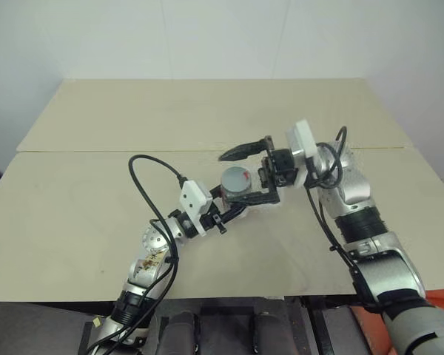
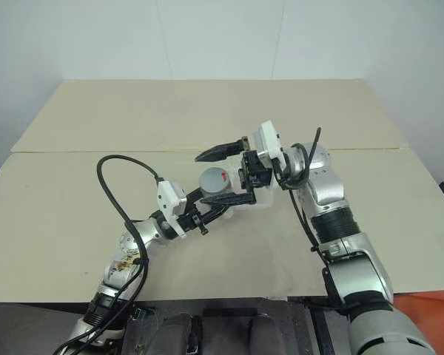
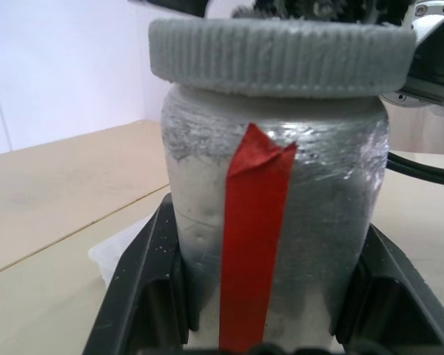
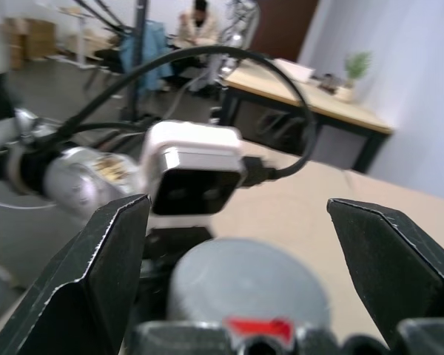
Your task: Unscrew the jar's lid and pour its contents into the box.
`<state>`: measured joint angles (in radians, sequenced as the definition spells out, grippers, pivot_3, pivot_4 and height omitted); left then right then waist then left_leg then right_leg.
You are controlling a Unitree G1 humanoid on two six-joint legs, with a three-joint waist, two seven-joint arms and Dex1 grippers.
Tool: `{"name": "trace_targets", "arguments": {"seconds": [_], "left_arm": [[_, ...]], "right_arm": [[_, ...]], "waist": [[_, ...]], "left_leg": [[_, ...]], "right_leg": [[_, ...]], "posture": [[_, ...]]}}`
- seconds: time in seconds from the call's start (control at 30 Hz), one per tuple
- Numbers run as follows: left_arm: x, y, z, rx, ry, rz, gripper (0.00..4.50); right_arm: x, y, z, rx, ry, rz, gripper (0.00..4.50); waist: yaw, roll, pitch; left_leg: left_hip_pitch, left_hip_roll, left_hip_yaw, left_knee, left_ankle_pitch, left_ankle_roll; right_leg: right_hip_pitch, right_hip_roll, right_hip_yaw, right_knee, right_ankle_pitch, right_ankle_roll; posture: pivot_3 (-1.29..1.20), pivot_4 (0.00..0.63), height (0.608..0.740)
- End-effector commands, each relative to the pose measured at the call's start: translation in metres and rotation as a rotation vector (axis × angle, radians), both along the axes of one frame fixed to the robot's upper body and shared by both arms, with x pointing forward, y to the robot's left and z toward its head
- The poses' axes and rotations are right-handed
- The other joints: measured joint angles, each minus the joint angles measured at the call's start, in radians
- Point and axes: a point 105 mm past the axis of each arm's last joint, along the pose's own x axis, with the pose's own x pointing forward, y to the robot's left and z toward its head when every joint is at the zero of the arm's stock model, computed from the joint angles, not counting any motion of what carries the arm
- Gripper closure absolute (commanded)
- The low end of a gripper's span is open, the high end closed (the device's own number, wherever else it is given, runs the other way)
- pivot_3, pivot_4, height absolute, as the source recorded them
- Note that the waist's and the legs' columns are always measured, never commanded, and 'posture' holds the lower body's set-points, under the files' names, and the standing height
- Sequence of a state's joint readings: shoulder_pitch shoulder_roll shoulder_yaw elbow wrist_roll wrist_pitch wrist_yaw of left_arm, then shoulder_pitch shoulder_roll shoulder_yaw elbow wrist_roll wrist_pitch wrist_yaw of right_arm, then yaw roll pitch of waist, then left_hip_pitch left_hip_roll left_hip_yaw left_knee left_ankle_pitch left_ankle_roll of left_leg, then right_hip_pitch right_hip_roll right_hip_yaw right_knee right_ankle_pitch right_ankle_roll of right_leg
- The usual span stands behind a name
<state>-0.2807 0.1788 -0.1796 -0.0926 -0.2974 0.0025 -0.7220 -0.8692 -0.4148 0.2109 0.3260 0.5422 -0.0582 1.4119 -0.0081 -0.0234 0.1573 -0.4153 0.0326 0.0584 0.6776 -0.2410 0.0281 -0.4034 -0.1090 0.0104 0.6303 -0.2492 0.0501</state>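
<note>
The jar (image 3: 311, 222), silvery grey with a red stripe, is held upright above the table, and my left gripper (image 1: 231, 208) is shut on its body. The ribbed grey lid (image 3: 281, 55) sits on top of the jar and carries a small red mark (image 1: 247, 173). My right gripper (image 1: 230, 179) reaches in from the right at lid height and is open. One of its fingers (image 1: 240, 152) stands beyond the lid and the other on the near side, and both look clear of the rim. A corner of the clear box (image 3: 118, 250) shows on the table behind the jar. The contents are hidden inside the jar.
The light wooden table (image 1: 89, 214) has a seam running across it behind the arms. Black cables loop from both wrists. Beyond the table, the right wrist view shows a room with desks (image 4: 318, 103) and a seated person (image 4: 198, 26).
</note>
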Motion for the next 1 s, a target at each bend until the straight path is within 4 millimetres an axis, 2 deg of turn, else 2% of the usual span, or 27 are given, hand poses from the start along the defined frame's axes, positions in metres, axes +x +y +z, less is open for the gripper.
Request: {"name": "trace_targets", "arguments": {"seconds": [0.03, 0.37, 1.0], "left_arm": [[-0.003, -0.005, 0.011, -0.012, -0.052, -0.024, 2.57], [-0.004, -0.002, 0.009, -0.003, -0.053, -0.016, 2.57], [-0.004, -0.002, 0.003, 0.007, -0.055, -0.028, 2.57]], "right_arm": [[0.003, -0.001, 0.008, 0.032, -0.022, -0.049, 0.07], [0.010, -0.006, 0.005, 0.017, -0.003, -0.099, 0.07], [0.004, -0.039, -0.004, 0.023, 0.044, -0.174, 0.07]], "waist": [[0.000, 0.000, 0.000], [0.002, 0.000, 0.000], [0.007, 0.000, 0.000]], "left_leg": [[0.000, 0.000, 0.000, 0.000, 0.000, 0.000], [0.000, 0.000, 0.000, 0.000, 0.000, 0.000], [0.000, 0.000, 0.001, 0.000, 0.000, 0.000]], "right_leg": [[0.000, 0.000, 0.000, 0.000, 0.000, 0.000], [0.000, 0.000, 0.000, 0.000, 0.000, 0.000], [0.000, 0.000, 0.000, 0.000, 0.000, 0.000]], "posture": [[0.00, 0.150, 0.740], [0.00, 0.150, 0.740], [0.00, 0.150, 0.740]]}}
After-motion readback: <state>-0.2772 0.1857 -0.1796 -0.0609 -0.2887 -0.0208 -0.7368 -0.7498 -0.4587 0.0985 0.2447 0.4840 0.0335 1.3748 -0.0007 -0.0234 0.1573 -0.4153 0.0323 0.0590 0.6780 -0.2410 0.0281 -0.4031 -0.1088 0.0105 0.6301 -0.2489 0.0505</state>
